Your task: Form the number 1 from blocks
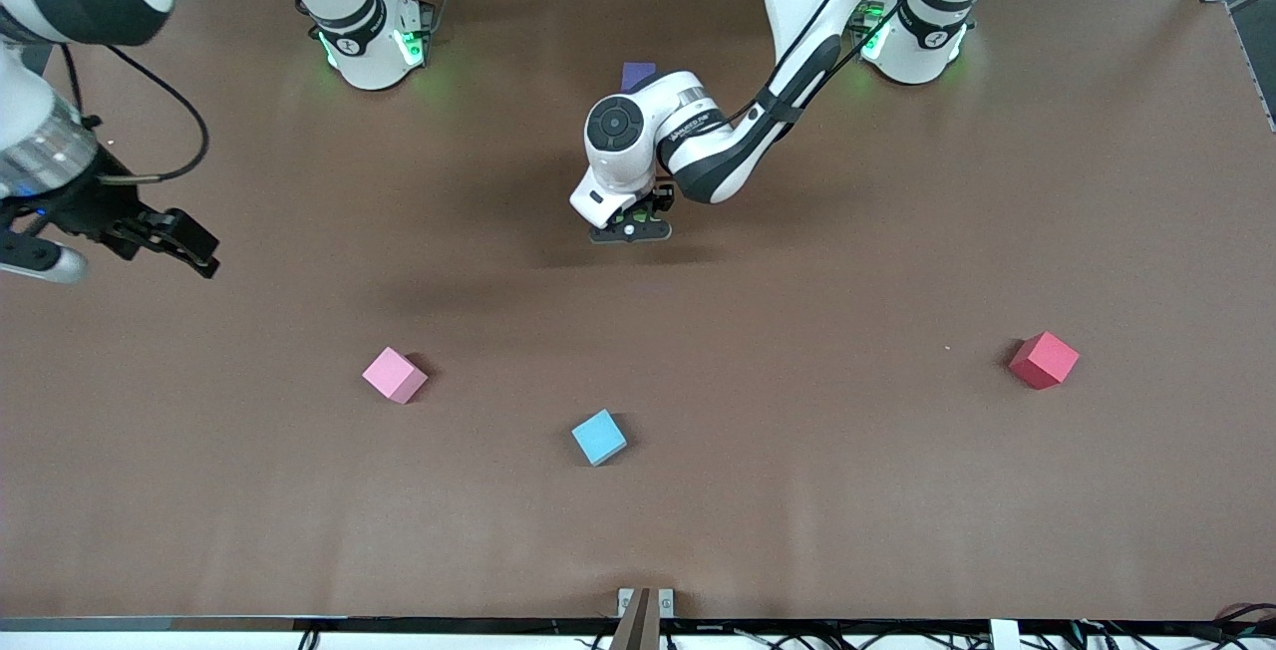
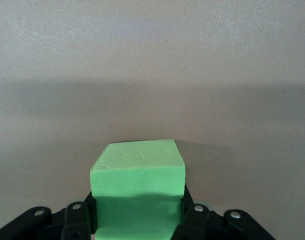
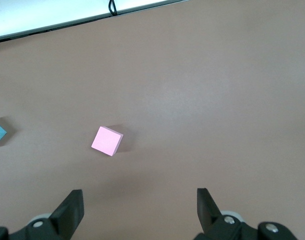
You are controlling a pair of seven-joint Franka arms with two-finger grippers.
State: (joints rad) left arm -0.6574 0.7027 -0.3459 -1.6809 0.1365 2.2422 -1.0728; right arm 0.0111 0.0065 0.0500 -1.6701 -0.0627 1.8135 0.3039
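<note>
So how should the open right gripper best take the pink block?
Probably from straight above, fingers on two opposite side faces. The pink block sits flat and alone on the table, turned diagonally, so the right gripper should likely rotate to square with its faces.

Green block [image 2: 137, 185]; pink block [image 1: 395, 375]; purple block [image 1: 638, 75].

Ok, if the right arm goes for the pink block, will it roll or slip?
Probably not. The pink block is a flat-faced cube, so it should slide when nudged. Its matte, foam-like look suggests light weight and grip; the green block sits square in the left gripper.
</note>
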